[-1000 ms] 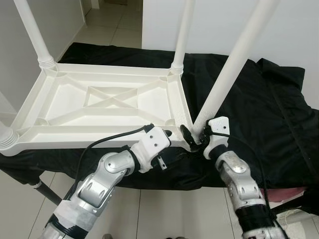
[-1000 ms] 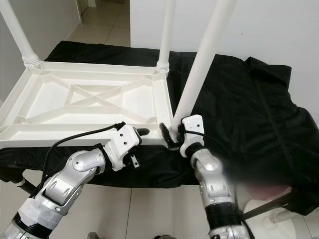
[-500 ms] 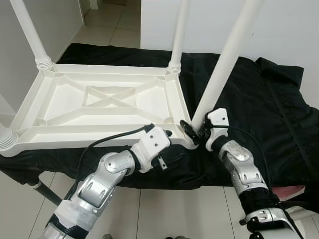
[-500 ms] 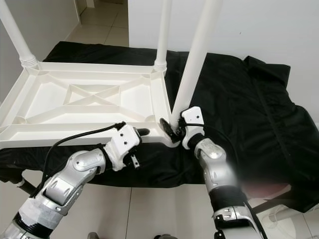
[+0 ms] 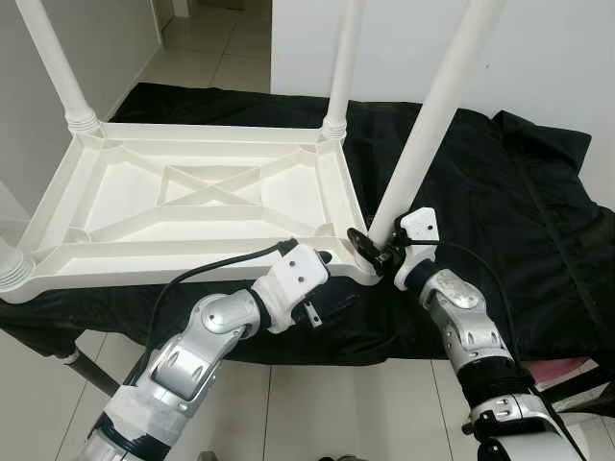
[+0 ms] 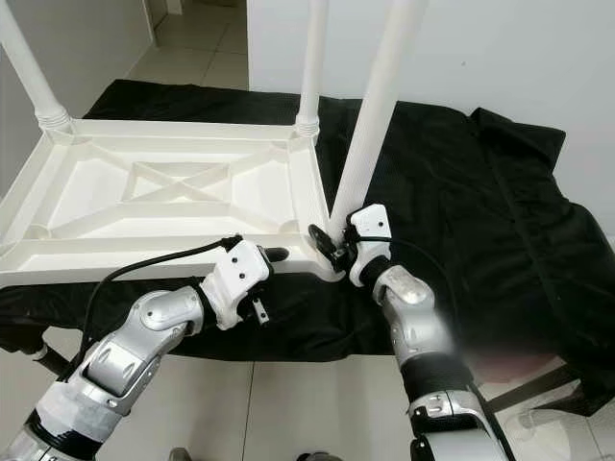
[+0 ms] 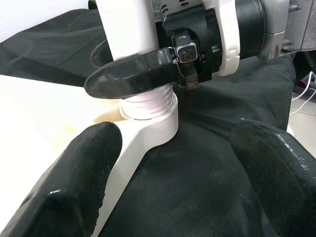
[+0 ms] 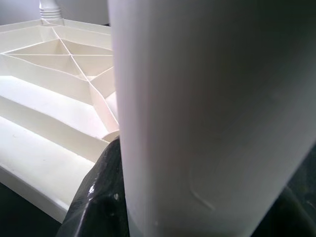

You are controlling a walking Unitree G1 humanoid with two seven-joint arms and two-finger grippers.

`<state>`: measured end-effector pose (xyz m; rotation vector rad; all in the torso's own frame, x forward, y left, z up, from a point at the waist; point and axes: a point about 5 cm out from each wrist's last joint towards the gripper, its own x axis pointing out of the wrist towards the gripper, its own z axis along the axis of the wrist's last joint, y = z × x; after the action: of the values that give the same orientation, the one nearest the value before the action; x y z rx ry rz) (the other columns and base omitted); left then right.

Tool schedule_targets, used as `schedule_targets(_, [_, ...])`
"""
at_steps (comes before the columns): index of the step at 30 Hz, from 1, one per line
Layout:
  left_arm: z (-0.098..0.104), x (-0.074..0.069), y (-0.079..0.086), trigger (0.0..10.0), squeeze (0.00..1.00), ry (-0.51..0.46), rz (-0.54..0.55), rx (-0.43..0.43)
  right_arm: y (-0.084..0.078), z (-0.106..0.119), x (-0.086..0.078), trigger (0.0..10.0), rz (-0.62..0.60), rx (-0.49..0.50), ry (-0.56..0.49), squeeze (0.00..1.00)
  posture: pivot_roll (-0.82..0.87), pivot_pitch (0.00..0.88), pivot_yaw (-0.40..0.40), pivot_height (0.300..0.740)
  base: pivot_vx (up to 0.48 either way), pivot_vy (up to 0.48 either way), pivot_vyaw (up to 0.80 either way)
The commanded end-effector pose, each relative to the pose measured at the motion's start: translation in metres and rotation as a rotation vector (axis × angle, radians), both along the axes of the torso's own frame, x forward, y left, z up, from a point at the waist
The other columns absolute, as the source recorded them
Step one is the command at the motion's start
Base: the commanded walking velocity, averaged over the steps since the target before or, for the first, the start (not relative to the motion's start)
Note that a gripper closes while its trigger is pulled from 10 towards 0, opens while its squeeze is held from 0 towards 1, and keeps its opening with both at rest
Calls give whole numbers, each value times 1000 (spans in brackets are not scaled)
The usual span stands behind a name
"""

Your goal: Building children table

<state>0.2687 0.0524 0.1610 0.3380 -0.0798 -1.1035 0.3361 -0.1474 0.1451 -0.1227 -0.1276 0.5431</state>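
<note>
My right gripper (image 5: 377,252) pinches the slick, stiff table leg (image 5: 428,125) low at its socket — left gripper (image 5: 325,257) spread nearby.

Bright even indoor light, sharp head views, wrist close-ups soft
</note>
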Motion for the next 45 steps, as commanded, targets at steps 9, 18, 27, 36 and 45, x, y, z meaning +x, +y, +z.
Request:
schedule_targets(9, [-1,-5,-3,10000,0,11,-42,9,3,-16,-10,10000,-153,9,64,0,0,95,-62,740,0,0,0])
schedule_targets(18, [-2,-6,-4,10000,0,16,-47,9,8,-13,-16,10000,-360,76,78,0,-4,98,-59,740,0,0,0])
schedule_targets(27, [-2,-6,-3,10000,0,18,-49,12,22,-24,-31,10000,-627,133,101,0,4,100,-65,740,0,0,0])
schedule_targets(36, [-3,-7,-3,10000,0,20,-46,12,39,-13,-33,10000,-581,207,67,1000,8,92,-70,740,0,0,0])
schedule_targets(45, [-2,-5,-4,10000,0,14,-43,11,39,-2,-32,10000,-439,193,12,1000,6,87,-75,740,0,0,0])
